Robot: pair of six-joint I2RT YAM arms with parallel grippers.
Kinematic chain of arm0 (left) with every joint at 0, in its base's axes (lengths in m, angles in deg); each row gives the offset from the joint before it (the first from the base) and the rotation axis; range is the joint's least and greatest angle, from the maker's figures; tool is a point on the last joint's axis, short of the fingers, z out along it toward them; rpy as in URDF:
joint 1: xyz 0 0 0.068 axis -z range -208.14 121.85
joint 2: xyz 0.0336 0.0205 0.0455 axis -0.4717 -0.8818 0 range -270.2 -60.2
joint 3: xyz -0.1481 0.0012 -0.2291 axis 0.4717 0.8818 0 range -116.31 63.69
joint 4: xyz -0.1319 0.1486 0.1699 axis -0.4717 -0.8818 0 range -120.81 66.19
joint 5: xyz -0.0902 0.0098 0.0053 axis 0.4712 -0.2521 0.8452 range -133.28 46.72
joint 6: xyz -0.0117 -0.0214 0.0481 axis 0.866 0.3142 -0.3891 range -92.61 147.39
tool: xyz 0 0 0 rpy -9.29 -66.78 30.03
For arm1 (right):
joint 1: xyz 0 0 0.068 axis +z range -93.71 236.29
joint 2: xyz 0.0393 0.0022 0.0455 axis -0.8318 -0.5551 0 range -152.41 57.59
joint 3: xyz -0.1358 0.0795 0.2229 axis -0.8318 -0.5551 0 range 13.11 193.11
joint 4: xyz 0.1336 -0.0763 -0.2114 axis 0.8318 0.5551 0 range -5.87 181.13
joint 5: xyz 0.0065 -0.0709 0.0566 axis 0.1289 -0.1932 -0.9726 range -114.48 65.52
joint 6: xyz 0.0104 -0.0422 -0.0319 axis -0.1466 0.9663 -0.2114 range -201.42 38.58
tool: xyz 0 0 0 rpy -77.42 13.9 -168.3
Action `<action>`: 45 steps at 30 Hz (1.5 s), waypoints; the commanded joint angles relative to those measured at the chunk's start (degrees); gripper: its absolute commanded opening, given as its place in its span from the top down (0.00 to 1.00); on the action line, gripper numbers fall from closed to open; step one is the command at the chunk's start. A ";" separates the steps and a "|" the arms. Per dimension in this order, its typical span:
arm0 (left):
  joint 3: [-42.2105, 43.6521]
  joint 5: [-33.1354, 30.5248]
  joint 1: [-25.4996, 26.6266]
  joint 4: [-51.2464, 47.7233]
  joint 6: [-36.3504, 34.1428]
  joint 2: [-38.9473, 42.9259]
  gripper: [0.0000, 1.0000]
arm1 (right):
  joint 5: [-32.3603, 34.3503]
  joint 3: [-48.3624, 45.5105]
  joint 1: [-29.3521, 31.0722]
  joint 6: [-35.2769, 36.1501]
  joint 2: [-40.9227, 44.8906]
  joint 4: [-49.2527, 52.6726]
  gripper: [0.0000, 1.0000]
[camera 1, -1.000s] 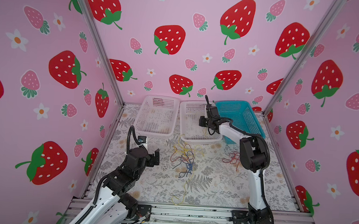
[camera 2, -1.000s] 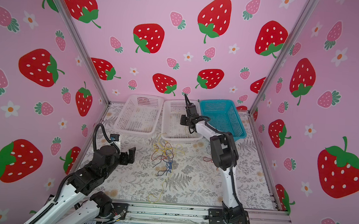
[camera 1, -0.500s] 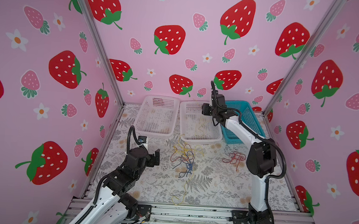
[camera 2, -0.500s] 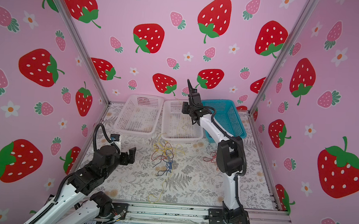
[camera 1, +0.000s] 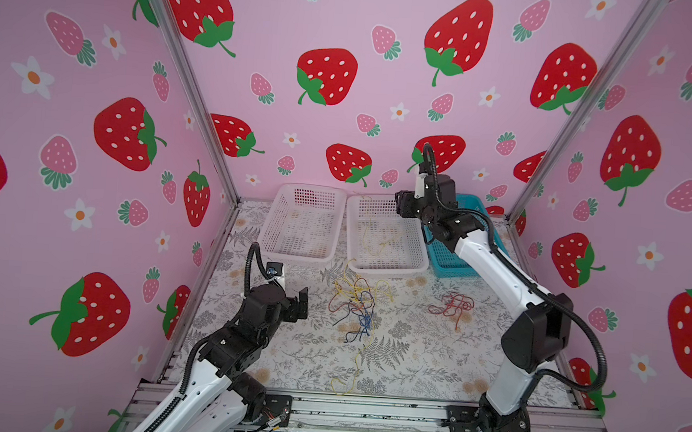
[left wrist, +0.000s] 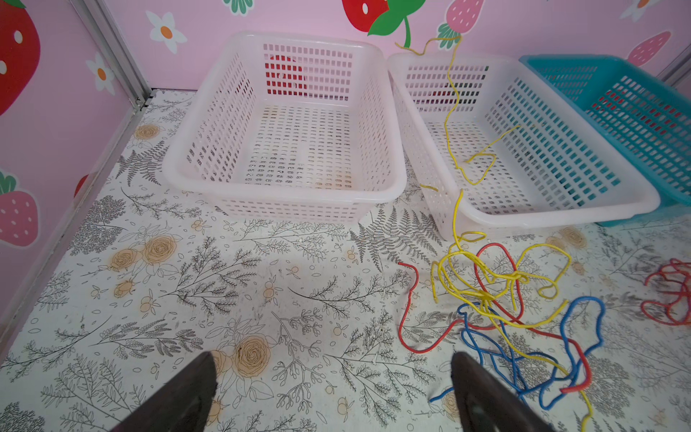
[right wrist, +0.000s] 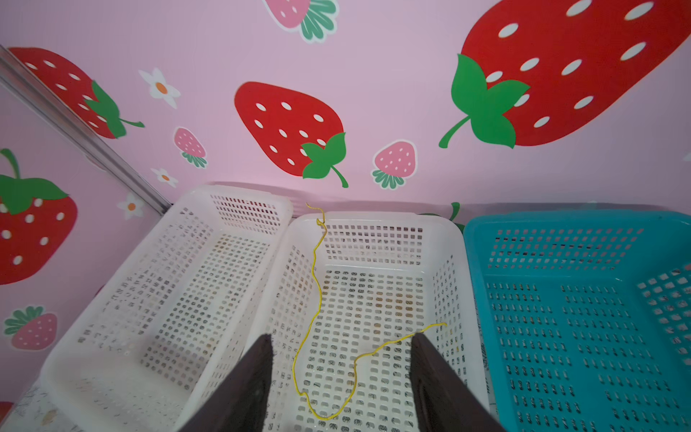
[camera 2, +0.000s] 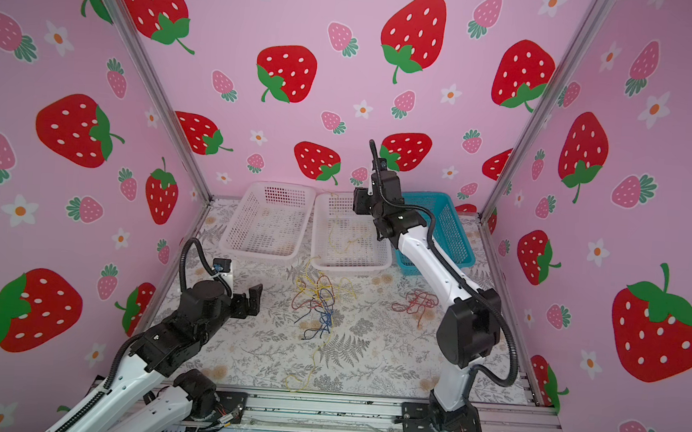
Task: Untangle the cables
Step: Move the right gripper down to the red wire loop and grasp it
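The right end effector (right wrist: 342,336) hangs, fingers apart, above the middle white basket (right wrist: 374,218). Inside it lies a yellow cable (right wrist: 314,299), one end hooked over the far rim. A teal basket (right wrist: 561,217) sits just right.

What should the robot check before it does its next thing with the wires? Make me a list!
1. Right gripper open, nothing in it: ok.
2. Yellow cable all inside the middle white basket: not ok, one end pokes over the far rim.
3. Left gripper open and empty: ok.
4. Tangle on the table sorted out: not ok, yellow, red and blue strands cross each other.
5. Red bundle lying apart from the tangle: ok.
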 commanded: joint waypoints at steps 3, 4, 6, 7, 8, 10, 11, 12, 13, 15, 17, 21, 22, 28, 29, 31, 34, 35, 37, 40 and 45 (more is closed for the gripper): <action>0.08 0.61 -0.15 0.61 0.07 0.55 0.01 | -2.44 -13.27 0.54 0.04 10.67 -5.37 0.39; -0.01 0.70 -0.16 0.52 -0.03 0.62 0.01 | -2.06 -17.51 0.54 -0.20 13.64 -7.16 0.39; -0.10 0.99 -0.15 0.52 0.08 0.69 0.01 | -1.85 -25.00 0.54 -0.64 18.50 -9.85 0.39; -0.15 1.16 -0.19 0.43 0.03 0.67 0.01 | -1.73 -28.19 0.56 -0.90 20.76 -10.08 0.39; -0.28 1.34 -0.17 0.27 0.16 0.68 0.01 | -1.40 -31.10 0.63 -1.11 22.92 -9.87 0.39; -0.74 1.90 -0.24 -0.30 0.63 0.67 0.01 | 0.99 -37.02 0.62 -2.89 26.76 -9.12 0.38; -1.02 2.35 -0.21 -0.65 0.97 0.70 0.01 | 2.24 -41.15 0.63 -4.19 29.08 -9.63 0.37; -1.20 3.01 -0.15 -0.75 1.04 0.70 0.01 | 3.22 -44.43 0.63 -4.78 30.86 -10.21 0.36; -1.33 3.61 -0.21 -0.86 1.14 0.64 0.01 | 5.46 -48.08 0.61 -5.36 32.59 -10.13 0.36; -1.51 4.18 -0.22 -0.64 1.08 0.38 0.01 | 11.22 -53.40 0.56 -7.02 34.95 -9.26 0.34; -1.77 4.14 -0.24 -0.68 1.17 0.03 0.01 | 16.11 -57.06 0.39 -9.41 36.02 -7.38 0.32; -1.84 4.34 -0.41 -0.80 0.98 -0.22 0.01 | 17.61 -59.97 0.11 -14.99 33.97 -3.51 0.32; -1.86 4.36 -0.40 -0.73 1.08 -0.22 0.01 | 18.06 -60.37 -0.02 -16.81 32.68 -2.62 0.32; -1.58 4.64 -0.41 -0.89 0.81 -0.09 0.01 | 17.41 -61.82 -2.88 -21.50 27.05 -2.74 0.37; -1.52 4.83 -0.43 -0.89 0.84 -0.11 0.01 | 16.47 -62.19 -4.08 -21.81 26.07 -3.40 0.38; -1.56 5.00 -0.41 -0.89 0.70 -0.26 0.01 | 12.92 -62.17 -6.92 -22.03 24.35 -3.90 0.41; -1.60 5.15 -0.48 -0.89 0.59 -0.46 0.01 | 13.63 -62.41 -8.80 -22.27 23.65 -5.21 0.43; -1.58 5.14 -0.41 -0.89 0.67 -0.59 0.01 | 14.73 -62.77 -9.02 -22.31 23.65 -5.92 0.43; -1.68 5.27 -0.41 -0.89 0.61 -0.76 0.01 | 14.90 -63.32 -9.70 -21.99 22.77 -6.94 0.43; -1.64 5.55 -0.37 -0.92 0.67 -1.03 0.01 | 14.49 -63.59 -10.50 -21.12 20.06 -8.51 0.45; -1.78 5.61 -0.43 -0.97 0.67 -1.47 0.01 | 15.81 -62.99 -10.53 -19.18 17.68 -9.64 0.52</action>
